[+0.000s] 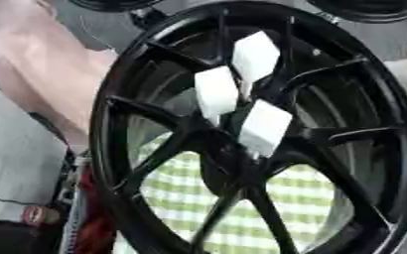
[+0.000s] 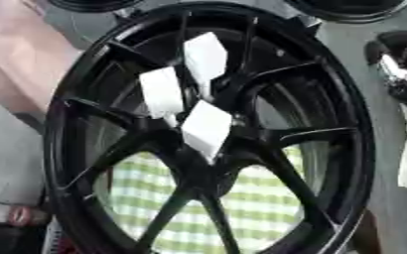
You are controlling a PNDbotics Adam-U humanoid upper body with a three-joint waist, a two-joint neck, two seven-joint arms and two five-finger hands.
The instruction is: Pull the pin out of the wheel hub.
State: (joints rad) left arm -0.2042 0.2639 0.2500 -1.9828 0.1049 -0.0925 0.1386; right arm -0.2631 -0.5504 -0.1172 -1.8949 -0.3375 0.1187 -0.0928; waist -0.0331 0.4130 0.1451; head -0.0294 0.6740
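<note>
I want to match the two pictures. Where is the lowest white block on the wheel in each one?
Left eye view: the lowest white block sits just right of the middle, at the hub.
Right eye view: it sits at the middle.
Shared landmark: the green checked cloth seen through the lower spokes.

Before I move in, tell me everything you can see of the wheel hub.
The wheel hub is a glossy black spoked rim, metal by its look, filling most of the view and seen tilted. Thin spokes run from the centre to the rim. Three white blocks stand out near the centre. Through the lower openings a green and white checked cloth shows behind it. No hand touches it.
</note>
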